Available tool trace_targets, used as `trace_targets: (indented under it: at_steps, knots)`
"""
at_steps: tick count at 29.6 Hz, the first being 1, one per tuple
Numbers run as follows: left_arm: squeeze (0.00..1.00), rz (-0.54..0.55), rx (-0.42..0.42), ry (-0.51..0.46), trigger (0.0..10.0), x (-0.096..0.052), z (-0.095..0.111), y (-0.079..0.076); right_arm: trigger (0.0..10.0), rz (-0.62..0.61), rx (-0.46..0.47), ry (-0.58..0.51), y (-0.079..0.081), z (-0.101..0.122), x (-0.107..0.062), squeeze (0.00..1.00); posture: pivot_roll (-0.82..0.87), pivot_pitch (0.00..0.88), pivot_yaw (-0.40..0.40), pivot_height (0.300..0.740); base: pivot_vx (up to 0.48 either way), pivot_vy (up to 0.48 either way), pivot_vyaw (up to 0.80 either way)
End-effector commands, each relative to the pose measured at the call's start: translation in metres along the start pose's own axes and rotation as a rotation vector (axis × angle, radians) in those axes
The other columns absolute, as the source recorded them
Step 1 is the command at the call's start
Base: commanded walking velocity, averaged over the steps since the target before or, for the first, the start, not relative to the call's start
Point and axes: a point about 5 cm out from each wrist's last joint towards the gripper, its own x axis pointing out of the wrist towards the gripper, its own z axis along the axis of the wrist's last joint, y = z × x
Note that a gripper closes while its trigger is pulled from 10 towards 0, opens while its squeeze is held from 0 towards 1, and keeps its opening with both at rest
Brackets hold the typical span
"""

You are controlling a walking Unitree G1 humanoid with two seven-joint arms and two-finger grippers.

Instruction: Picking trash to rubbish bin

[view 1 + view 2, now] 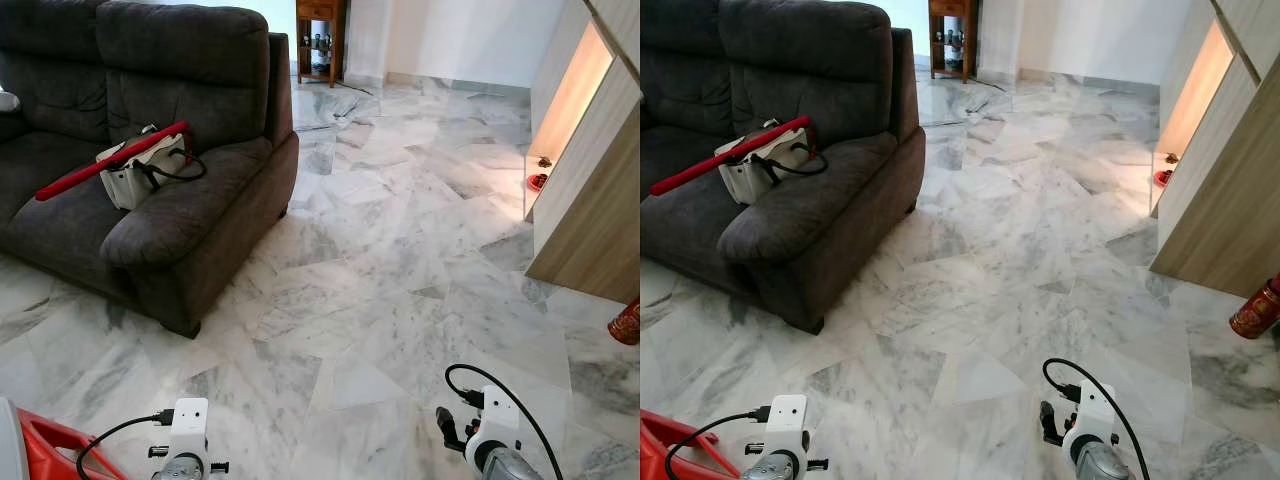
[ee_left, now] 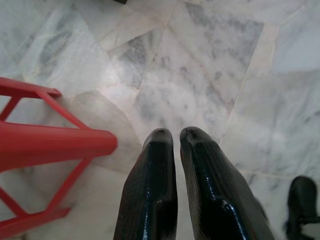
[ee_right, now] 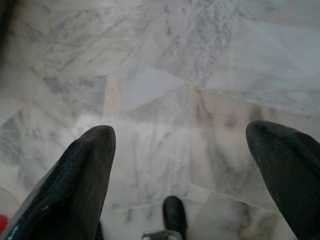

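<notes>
1. Looking down over a white and grey marble floor (image 1: 400,270), we hold both arms low at the near edge of the head views, over bare tiles.
2. Our left gripper (image 2: 175,137) points down at the floor with its two black fingers (image 2: 150,190) nearly closed, nothing between them.
3. Just beside that gripper stands a red plastic frame (image 2: 45,145) with slanting struts; we also see its red edge at the near left corner of the floor in the head views (image 1: 50,445). We cannot tell what the frame belongs to.
4. Our right gripper (image 3: 182,142) hangs over the tiles with its fingers spread wide apart, and bare marble shows between them.
5. A dark grey sofa (image 1: 190,210) stands along the left side of the floor. On its seat, against the near armrest, lies a white bag (image 1: 135,175) with a long red stick (image 1: 110,160) resting across it and a black cord (image 1: 180,170) looped beside it.
6. A light wooden cabinet (image 1: 590,210) lines the right side of the floor, with a lit niche in it, and a small red object (image 1: 1255,310) stands on the floor near its near corner.
7. A wooden shelf unit (image 1: 320,40) stands at the far edge of the floor, beyond the sofa.
8. We cannot make out any trash or rubbish bin for certain.
</notes>
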Motion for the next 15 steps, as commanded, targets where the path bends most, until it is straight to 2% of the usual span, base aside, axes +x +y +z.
trace_targets:
  at_steps: [1,15]
  knots:
    - [0.0,0.016,-0.007,0.032,10.0,-0.003,-0.012,0.001,10.0,-0.001,-0.008,-0.019,0.001,0.005,0.001,0.0,-0.1,0.0,0.013,0.74,0.0,0.0,0.8]
    - [0.0,0.002,0.022,0.067,10.0,-0.007,-0.025,0.0,10.0,0.007,-0.02,-0.004,-0.001,0.0,0.0,0.0,-0.11,0.0,0.016,0.74,0.0,0.0,0.8]
